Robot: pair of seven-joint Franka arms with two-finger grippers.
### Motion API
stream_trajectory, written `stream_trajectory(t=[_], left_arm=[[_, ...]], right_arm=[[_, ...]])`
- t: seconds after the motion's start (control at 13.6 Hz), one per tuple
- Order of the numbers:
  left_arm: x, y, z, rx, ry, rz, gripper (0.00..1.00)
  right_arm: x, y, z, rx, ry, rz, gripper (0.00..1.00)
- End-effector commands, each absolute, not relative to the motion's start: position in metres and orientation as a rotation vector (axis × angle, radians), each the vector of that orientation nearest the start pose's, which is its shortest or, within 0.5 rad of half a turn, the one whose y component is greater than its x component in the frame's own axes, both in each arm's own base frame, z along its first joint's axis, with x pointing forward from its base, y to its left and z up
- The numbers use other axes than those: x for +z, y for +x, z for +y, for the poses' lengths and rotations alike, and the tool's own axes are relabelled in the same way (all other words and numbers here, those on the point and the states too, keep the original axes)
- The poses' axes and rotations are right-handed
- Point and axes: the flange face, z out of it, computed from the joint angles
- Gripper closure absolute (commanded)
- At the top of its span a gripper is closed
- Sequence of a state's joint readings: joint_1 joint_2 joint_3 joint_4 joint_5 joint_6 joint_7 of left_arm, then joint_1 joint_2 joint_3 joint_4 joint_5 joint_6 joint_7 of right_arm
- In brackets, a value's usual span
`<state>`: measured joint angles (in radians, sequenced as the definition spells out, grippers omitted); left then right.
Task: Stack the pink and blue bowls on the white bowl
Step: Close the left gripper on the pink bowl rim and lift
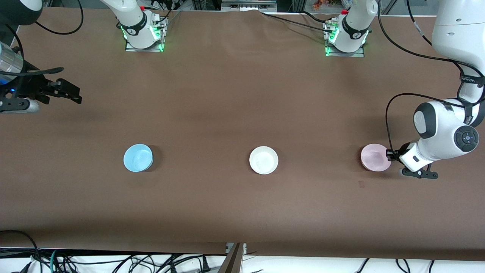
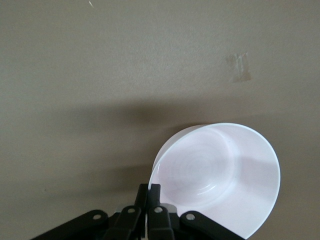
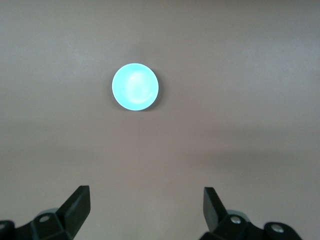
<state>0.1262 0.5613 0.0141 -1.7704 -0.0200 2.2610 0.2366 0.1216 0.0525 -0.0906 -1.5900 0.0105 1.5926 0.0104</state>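
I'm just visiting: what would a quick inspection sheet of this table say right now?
Surface: brown table, one small mark near the pink bowl.
Job's things: blue bowl, white bowl, pink bowl in a row, none stacked.
Clutter: nothing seen.
Hands: left hand shut on the pink bowl's rim; right hand open, up at its end, waiting.
Cables: black cables on the arms and below the table edge.
Surroundings: lit arm bases.

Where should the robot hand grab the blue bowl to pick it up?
Probably by its rim. The blue bowl sits upright and open, low and round, so one finger inside and one outside the thin wall should pinch it, coming straight down from above. The right gripper is open and up in the air, with the bowl in its view. The left gripper already pinches the pink bowl that way.
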Motion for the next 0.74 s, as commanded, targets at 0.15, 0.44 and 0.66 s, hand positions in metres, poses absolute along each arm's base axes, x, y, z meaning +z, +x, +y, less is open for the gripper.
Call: stream_trajectory(t=[0.15,0.44,0.66], left_arm=[[0.273,0.651,0.06,0.107,-3.202,0.024,1.0],[0.294,0.659,0.021,0.118,-3.222,-0.124,1.0],[0.297,0.659,-0.019,0.139,-3.24,-0.217,1.0]], right_arm=[[0.6,0.561,0.017,0.099,-3.14,-0.06,0.0],[0.599,0.561,0.017,0.099,-3.14,-0.058,0.0],[0.6,0.561,0.016,0.094,-3.14,-0.055,0.0]])
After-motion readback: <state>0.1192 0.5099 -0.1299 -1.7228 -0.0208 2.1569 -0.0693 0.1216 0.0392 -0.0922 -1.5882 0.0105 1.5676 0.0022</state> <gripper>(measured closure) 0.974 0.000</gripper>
